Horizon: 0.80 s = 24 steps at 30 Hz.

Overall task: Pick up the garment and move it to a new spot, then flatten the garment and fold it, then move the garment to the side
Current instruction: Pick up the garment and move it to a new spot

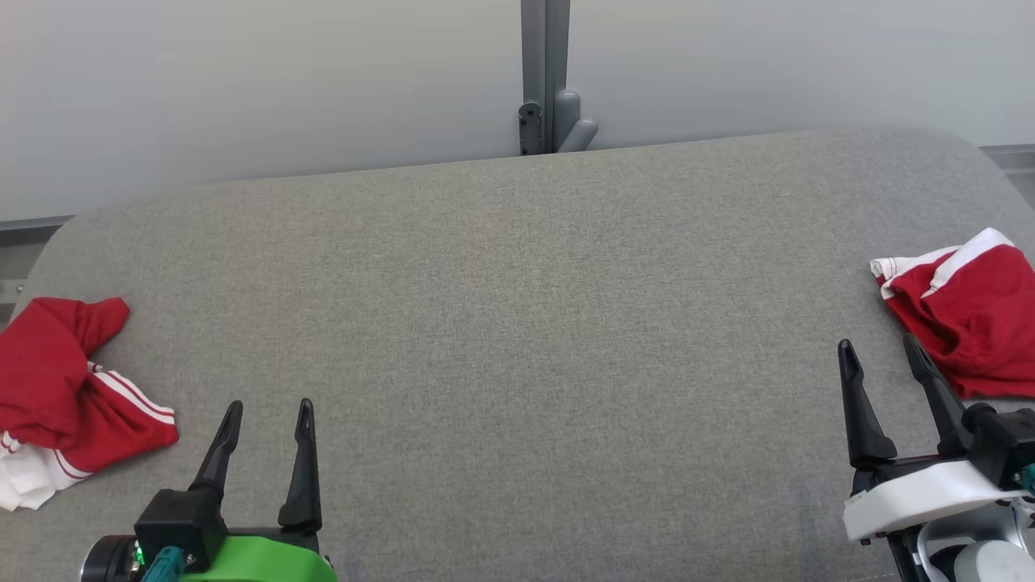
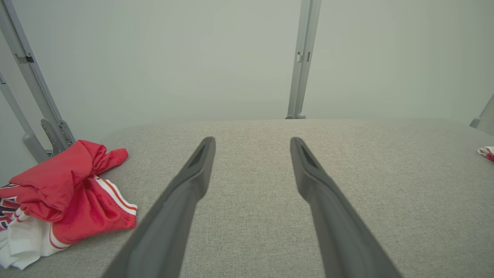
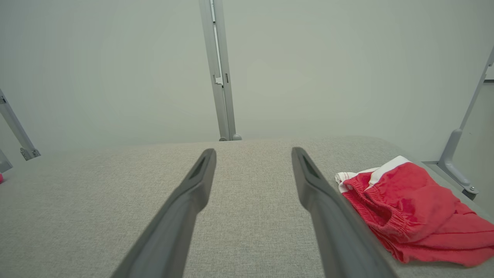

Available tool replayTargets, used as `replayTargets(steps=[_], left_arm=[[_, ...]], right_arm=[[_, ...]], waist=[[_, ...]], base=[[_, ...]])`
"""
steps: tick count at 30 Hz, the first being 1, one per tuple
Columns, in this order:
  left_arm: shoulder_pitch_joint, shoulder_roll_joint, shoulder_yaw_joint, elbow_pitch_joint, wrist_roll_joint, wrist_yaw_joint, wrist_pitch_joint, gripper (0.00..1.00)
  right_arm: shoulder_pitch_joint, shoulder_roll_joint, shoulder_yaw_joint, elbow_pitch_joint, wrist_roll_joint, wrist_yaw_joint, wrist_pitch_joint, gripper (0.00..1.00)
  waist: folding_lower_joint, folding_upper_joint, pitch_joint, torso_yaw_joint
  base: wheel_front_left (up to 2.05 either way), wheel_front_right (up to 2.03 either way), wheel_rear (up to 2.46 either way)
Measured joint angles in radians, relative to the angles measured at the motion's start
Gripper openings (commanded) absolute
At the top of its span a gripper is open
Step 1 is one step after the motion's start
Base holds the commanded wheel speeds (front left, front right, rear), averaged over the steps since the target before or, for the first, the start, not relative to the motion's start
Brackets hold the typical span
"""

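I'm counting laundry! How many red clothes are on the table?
2. The left garment lies at the left edge, the right garment at the right edge. Others may be hidden.

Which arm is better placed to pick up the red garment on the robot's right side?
Right. The right gripper stands open just beside that red garment, crumpled at the grey surface's right edge. The left gripper, also open, is far across, near another red-and-white garment.
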<state>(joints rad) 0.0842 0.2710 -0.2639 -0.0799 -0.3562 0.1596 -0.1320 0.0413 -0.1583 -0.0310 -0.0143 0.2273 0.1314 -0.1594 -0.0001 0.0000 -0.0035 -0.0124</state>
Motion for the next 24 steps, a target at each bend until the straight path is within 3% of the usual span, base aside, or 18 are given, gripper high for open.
replayTargets(steps=[15,24], left_arm=[[-0.003,0.003,-0.012,0.006,-0.004,0.003,0.007,1.0],[-0.037,-0.01,-0.002,0.017,-0.021,0.013,-0.005,1.0]], right_arm=[[0.007,0.003,-0.016,-0.004,-0.002,0.0,0.0,1.0],[0.014,0.007,0.004,-0.029,-0.003,0.0,0.007,1.0]], waist=[[0.0,0.0,0.001,0.005],[0.0,0.0,0.003,0.076]], base=[[0.0,0.0,0.0],[0.0,0.0,0.0]])
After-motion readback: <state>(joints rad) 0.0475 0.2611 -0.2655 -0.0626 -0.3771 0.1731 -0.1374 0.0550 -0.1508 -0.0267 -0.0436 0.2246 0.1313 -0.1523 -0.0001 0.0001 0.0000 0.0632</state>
